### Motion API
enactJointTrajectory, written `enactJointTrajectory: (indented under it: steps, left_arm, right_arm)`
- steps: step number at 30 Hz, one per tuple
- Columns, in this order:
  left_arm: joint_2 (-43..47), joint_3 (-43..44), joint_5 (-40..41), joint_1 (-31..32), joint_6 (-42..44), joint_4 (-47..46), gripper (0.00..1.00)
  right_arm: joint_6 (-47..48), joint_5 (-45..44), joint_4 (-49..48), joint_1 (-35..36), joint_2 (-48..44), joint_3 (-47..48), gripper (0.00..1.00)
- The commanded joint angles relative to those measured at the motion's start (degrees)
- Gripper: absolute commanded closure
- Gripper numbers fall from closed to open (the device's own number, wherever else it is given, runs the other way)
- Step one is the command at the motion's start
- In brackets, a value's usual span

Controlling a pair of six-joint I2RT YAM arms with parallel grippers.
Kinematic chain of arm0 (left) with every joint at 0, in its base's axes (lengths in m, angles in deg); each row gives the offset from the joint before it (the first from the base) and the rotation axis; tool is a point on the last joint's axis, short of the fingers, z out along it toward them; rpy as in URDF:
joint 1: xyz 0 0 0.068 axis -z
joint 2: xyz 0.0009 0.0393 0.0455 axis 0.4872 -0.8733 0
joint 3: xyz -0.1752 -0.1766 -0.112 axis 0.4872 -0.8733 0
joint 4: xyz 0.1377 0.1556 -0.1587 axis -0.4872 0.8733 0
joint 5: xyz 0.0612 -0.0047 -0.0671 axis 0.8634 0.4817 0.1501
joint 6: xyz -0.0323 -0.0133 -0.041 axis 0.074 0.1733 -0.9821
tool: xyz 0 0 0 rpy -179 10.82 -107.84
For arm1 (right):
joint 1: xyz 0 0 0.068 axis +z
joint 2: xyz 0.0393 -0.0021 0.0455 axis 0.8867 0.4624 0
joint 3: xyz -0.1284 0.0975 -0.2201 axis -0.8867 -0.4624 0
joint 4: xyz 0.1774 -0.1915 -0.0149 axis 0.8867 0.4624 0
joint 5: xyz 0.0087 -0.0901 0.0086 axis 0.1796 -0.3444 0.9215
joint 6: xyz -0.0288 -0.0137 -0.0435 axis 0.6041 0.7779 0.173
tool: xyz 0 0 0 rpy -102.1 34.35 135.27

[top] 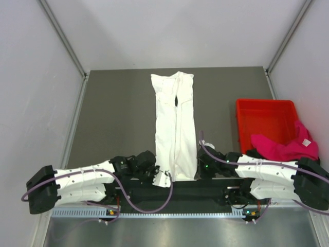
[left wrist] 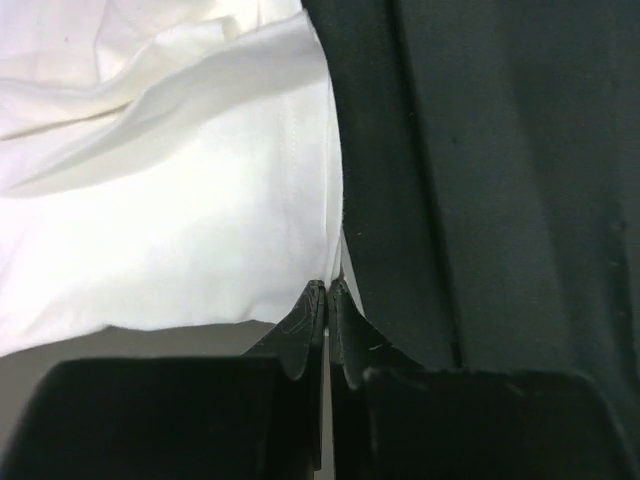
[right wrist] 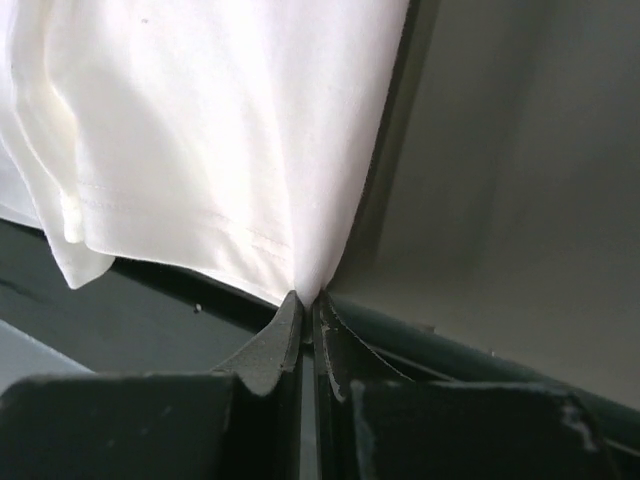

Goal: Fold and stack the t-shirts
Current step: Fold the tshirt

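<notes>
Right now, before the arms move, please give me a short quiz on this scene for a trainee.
1. True or false: the white t-shirt is spread out at full width.
2. Where is the pink t-shirt? A) on top of the white one B) at the near right corner of the red bin C) on the far left of the table
3. What are the left gripper and the right gripper shut on?

Key: 1 false, it is folded into a long narrow strip. 2 B. 3 the near corners of the white t-shirt, one each.
</notes>
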Motion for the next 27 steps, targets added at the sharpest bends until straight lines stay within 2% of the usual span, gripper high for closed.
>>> enactJointTrajectory:
  steps: [1,6,9,10,12,13,18,19,22,27]
  left_arm:
    - [2.3,0.8,-3.3,0.5,-2.1,3.7,1.0]
    - [7.9,4.9,2.2,-0.5,-8.1,4.3,1.0]
    - [8.8,7.9,4.4,-4.3,-9.2,1.9,1.0]
    - [8.1,8.6,4.0,-7.8,-9.2,1.9,1.0]
    - [5.0,10.4,1.9,-12.4,-9.3,1.7,1.0]
    - [3.8,12.3,-0.1,-17.0,-9.3,1.1,1.0]
    - [-7.3,19.1,-1.2,-24.9,-10.6,-4.9,1.0]
    - [-9.3,20.6,-3.5,-28.8,-11.4,-6.5,1.0]
    - [-17.5,26.8,-4.3,-34.2,-14.0,-8.0,1.0]
    - [-24.8,30.2,-3.7,-35.8,-12.2,-14.9,1.0]
  right_arm:
    - [-0.7,2.8,7.3,2.4,-2.7,2.5,1.0]
    - [1.5,1.9,11.0,2.2,-4.6,7.0,1.0]
    - [5.3,0.4,12.9,-0.5,-2.7,10.6,1.0]
    - [7.4,-0.3,14.2,-1.3,-2.1,11.6,1.0]
    - [10.2,-0.1,14.5,-5.0,-1.7,14.0,1.0]
    - [11.6,0.1,14.3,-6.5,-1.1,14.9,1.0]
    - [21.7,0.8,12.2,-18.1,3.5,22.4,1.0]
    - [23.0,0.9,10.8,-19.5,6.0,23.5,1.0]
    - [26.8,3.2,7.2,-24.7,12.5,28.3,1.0]
    - [31.9,5.3,5.2,-29.0,22.7,37.8,1.0]
